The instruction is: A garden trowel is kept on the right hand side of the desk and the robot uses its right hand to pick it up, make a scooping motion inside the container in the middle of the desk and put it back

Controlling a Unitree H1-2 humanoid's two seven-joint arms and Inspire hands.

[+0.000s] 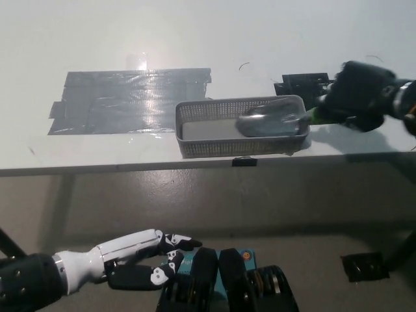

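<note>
A grey mesh container (pixel 195 144) stands near the desk's front edge, in the middle. The metal blade of the garden trowel (pixel 268 122) lies low inside the container's right half, slightly blurred. Its handle runs right over the rim into my black right hand (pixel 356 96), which is shut on it just right of the container. My white left hand (pixel 133 259) hangs below the desk edge at the lower left, fingers apart and holding nothing.
A wide patch of grey tape (pixel 127 99) covers the white desk (pixel 214 39) left of the container. Black tape marks (pixel 302 83) sit behind the container's right end. A small black piece (pixel 364 266) lies on the floor at the lower right.
</note>
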